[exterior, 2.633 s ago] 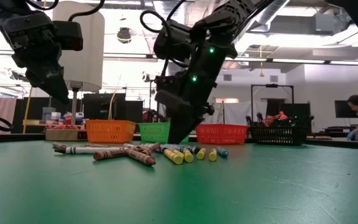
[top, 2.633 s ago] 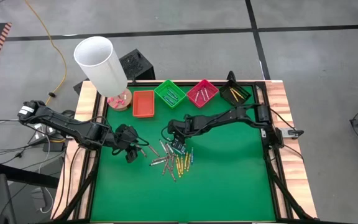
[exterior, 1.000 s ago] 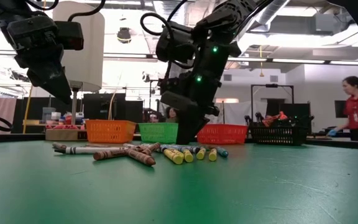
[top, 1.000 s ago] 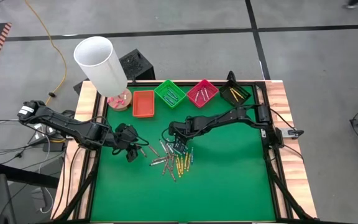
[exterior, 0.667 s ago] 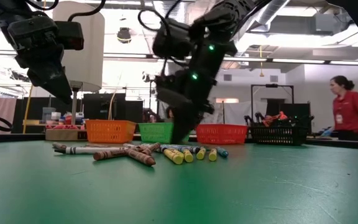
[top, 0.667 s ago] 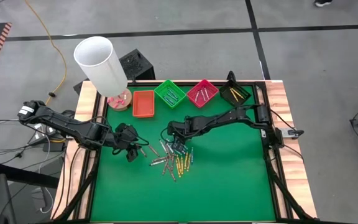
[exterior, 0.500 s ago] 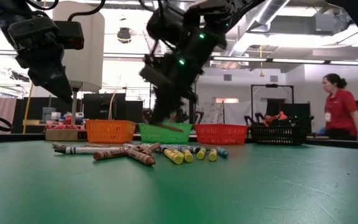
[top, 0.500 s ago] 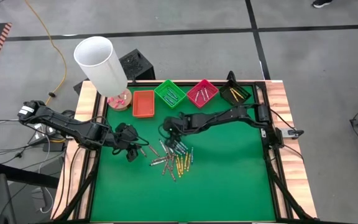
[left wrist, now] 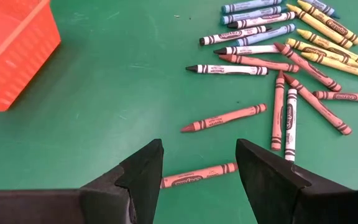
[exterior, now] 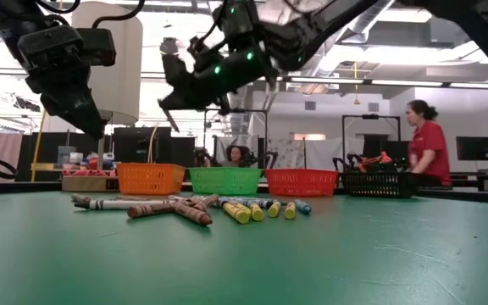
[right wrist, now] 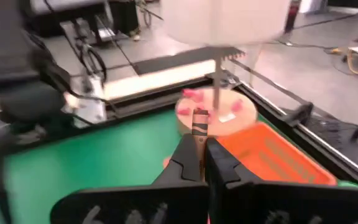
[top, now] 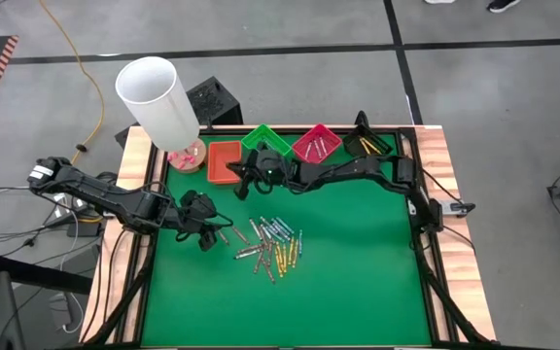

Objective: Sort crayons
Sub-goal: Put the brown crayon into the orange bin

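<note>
Several crayons (top: 272,244) lie in a loose pile on the green mat, also seen in the low view (exterior: 202,206) and the left wrist view (left wrist: 278,62). My right gripper (top: 241,179) hovers near the orange tray (top: 224,161), high above the mat (exterior: 171,106), shut on one crayon (right wrist: 199,122). My left gripper (top: 205,231) stands open (left wrist: 197,152) to the left of the pile, above the mat; a reddish-brown crayon (left wrist: 199,175) lies below its fingers, apart from them. My right gripper pinches one crayon between its two fingertips (right wrist: 185,158). The fingers point nearly level toward the table's far left. The crayon's free end with a dark band (right wrist: 199,127) sticks out past the fingertips, lifted clear of the mat.
Green (top: 263,138), pink (top: 316,144) and black (top: 367,146) trays stand in a row along the far edge beside the orange one. A tall white cylinder (top: 156,97) on a wooden disc (top: 188,154) stands at the far left corner. A person (exterior: 422,135) walks in the room beyond.
My right gripper has risen from the crayon pile and swung toward the table's far left, to the orange tray, tipping from pointing down to nearly level. It has carried one crayon clear of the mat. The pile has stayed in place.
</note>
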Robot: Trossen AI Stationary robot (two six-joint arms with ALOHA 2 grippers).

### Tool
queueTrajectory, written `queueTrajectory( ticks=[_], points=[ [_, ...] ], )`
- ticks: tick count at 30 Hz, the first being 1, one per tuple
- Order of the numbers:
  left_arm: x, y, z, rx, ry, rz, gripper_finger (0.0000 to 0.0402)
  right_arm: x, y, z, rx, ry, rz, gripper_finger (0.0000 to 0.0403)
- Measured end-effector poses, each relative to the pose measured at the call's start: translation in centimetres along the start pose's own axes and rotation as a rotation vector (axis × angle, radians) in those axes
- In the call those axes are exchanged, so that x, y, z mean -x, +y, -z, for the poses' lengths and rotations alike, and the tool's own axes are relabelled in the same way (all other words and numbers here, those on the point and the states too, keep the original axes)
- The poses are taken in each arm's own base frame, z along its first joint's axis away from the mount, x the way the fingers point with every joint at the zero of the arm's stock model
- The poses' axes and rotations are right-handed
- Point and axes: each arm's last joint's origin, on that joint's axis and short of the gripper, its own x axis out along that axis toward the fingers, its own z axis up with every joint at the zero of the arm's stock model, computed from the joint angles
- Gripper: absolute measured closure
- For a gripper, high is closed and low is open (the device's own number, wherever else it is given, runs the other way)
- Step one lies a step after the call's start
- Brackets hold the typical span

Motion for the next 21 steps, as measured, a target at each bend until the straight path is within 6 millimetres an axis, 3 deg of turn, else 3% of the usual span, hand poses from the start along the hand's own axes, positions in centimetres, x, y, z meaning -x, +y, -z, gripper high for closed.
queueTrajectory(
  ticks=[5, 14, 21],
  points=[
    [0.0, 0.0, 0.0, -0.002, -0.002, 0.003, 0.021, -1.6, -1.2, 1.7, 0.009, -0.074, 0.016, 0.0403],
    [0.0, 0.0, 0.0, -0.007, -0.015, -0.013, 0.021, -3.5, -3.3, 2.5, 0.01, -0.163, 0.049, 0.0403],
    [0.0, 0.0, 0.0, -0.005, -0.016, -0.015, 0.021, -5.0, -3.4, 3.6, 0.0, -0.15, 0.05, 0.0403]
  ],
)
